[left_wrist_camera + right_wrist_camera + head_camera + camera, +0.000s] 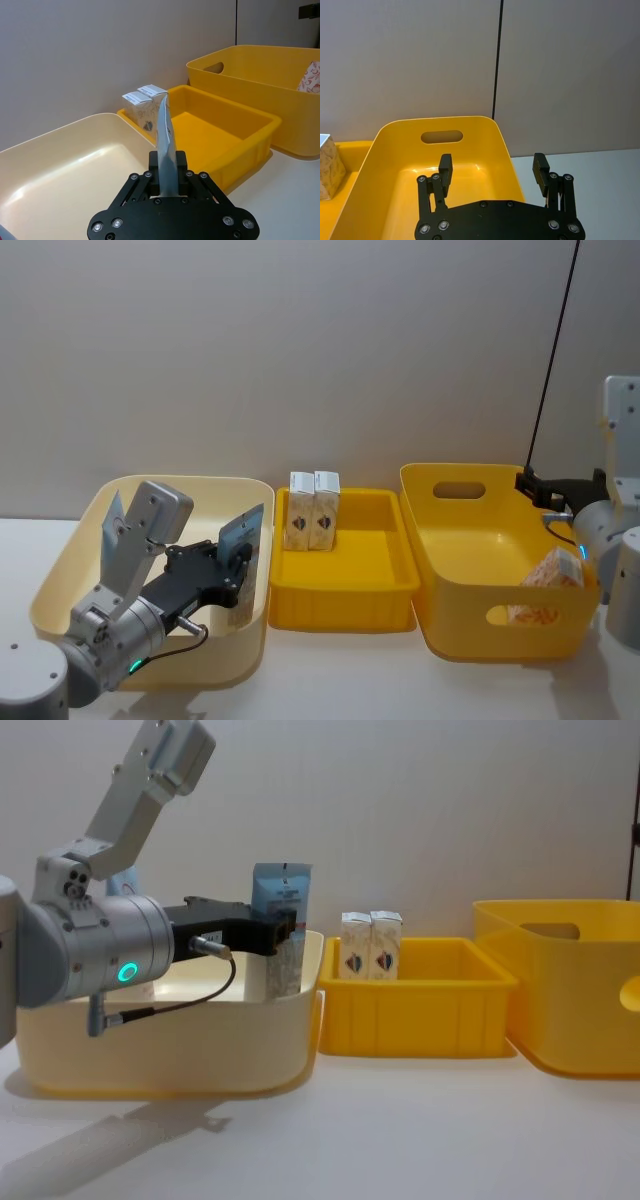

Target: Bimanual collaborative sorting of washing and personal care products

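Squeeze tube [243, 540], pale blue with a crimped top, is held upright by the left gripper [240, 572], whose fingers are closed on its middle. It hangs just left of the shallow yellow tray [360, 552], inside the cream tub [60, 580] and close to the wall nearest the tray. Two small white cartons [313, 510] stand touching each other at the tray's back left corner. To the right of the tray, the right gripper [530, 485] is poised with its fingers spread over the far rim of the large yellow tub [480, 530], in which a pack with reddish print [545, 585] lies.

If the tray is the tube's destination, a lift should come first. In the chest view the tube's lower end appears to sit below the tub's rim, so two walls must be cleared before any sideways travel. The path is best taken in front of the cartons, which look easily toppled. As the tube is soft, a slow carry is advised, and release only once its base rests on bare tray floor.
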You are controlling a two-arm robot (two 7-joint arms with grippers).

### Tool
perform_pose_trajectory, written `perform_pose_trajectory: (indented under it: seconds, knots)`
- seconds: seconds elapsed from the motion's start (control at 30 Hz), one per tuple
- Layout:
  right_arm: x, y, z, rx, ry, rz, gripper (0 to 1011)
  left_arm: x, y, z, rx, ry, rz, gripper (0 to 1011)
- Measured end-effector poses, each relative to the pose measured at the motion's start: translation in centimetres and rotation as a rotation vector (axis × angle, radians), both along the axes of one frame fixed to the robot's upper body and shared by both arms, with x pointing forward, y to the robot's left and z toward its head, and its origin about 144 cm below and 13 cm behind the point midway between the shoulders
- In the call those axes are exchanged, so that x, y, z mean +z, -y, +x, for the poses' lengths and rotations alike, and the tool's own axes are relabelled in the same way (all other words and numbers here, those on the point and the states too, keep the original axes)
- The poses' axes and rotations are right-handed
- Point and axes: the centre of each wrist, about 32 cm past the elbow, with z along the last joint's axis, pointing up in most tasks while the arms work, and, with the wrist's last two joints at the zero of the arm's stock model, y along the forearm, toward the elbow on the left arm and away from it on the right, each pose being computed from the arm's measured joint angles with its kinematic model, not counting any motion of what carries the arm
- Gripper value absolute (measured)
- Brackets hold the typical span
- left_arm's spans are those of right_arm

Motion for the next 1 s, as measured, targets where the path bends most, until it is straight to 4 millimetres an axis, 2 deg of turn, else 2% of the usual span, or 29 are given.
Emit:
perform_pose_trajectory:
  seconds: [1.0]
  knots:
    - [0.00,0.00,0.00,0.000,0.000,0.000,1001,0.21,-0.05,0.21,0.001,0.032,-0.005,188]
